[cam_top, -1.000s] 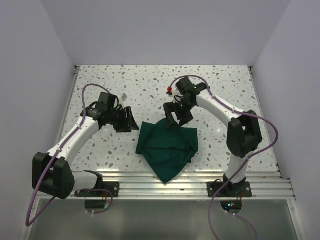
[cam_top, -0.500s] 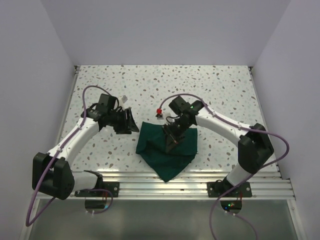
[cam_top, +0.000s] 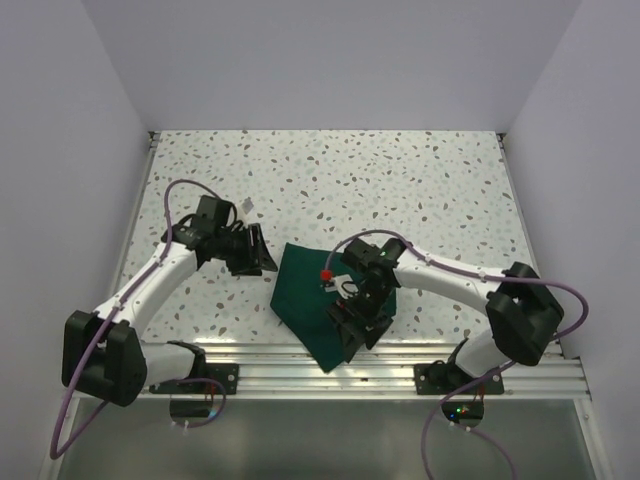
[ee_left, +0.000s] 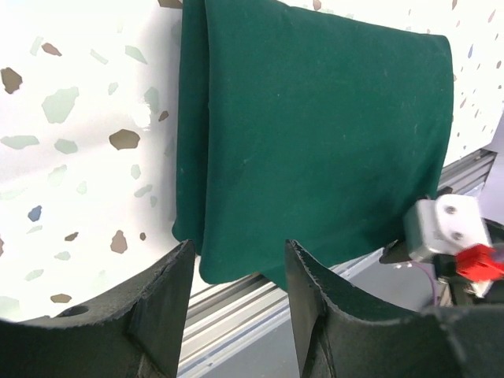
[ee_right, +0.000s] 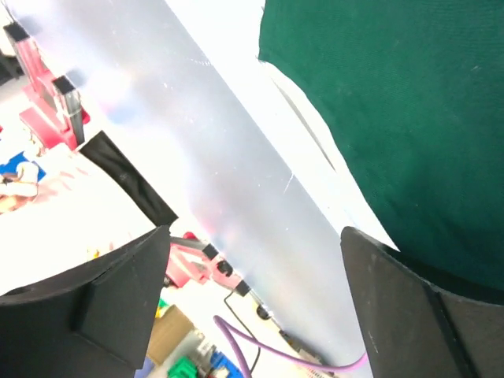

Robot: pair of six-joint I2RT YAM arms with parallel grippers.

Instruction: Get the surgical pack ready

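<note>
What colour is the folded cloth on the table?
Plain dark green, no pattern. The surgical pack shows best in the left wrist view.

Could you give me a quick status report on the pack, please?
Left gripper open, beside the surgical pack. Right gripper open, over its near corner. Pack folded, corner overlapping the rail. No obstruction seen.

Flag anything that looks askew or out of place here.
The surgical pack lies rotated, diamond-wise, and its near corner reaches past the table onto the aluminium rail. Nothing looks spilled or damaged.
</note>
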